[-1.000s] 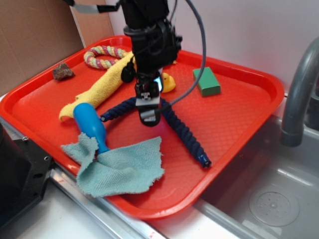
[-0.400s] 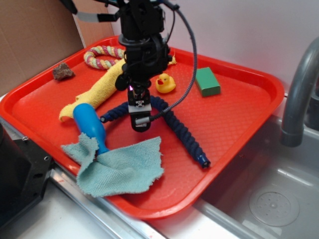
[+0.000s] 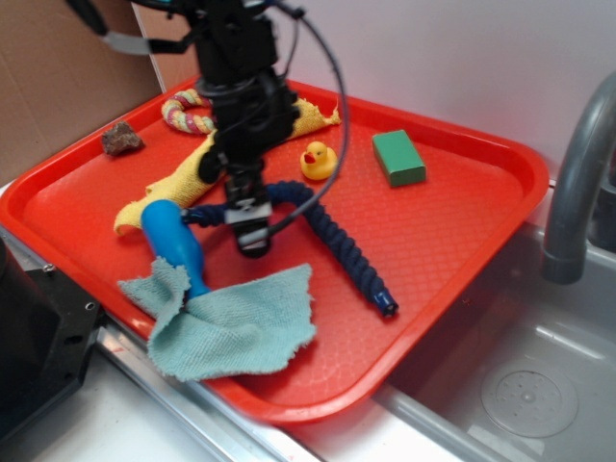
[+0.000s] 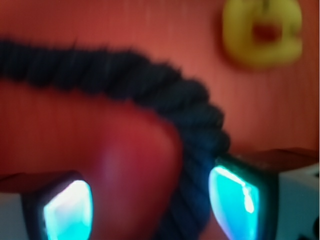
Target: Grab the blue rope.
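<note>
The blue rope [image 3: 339, 244], a dark navy twisted cord bent in an arch, lies on the red tray [image 3: 452, 221], one bright blue end cap pointing to the front right. My gripper [image 3: 252, 239] stands low over the arch's top, between its two legs. In the wrist view the blue rope [image 4: 125, 75] curves across and runs down along the inside of the right finger. My gripper [image 4: 150, 205] is open, its glowing cyan pads [image 4: 235, 200] wide apart with the rope between them.
On the tray sit a yellow duck [image 3: 319, 161], a green block [image 3: 398, 158], a yellow cloth [image 3: 207, 164], a braided rope ring [image 3: 192, 111], a brown rock [image 3: 121, 139], a blue plastic handle [image 3: 173, 236] and a teal cloth [image 3: 236, 322]. A grey faucet [image 3: 577, 183] stands at the right.
My gripper has moved left and a little toward the tray's front. The blue rope has slid left with it, its arch and both ends shifted.
</note>
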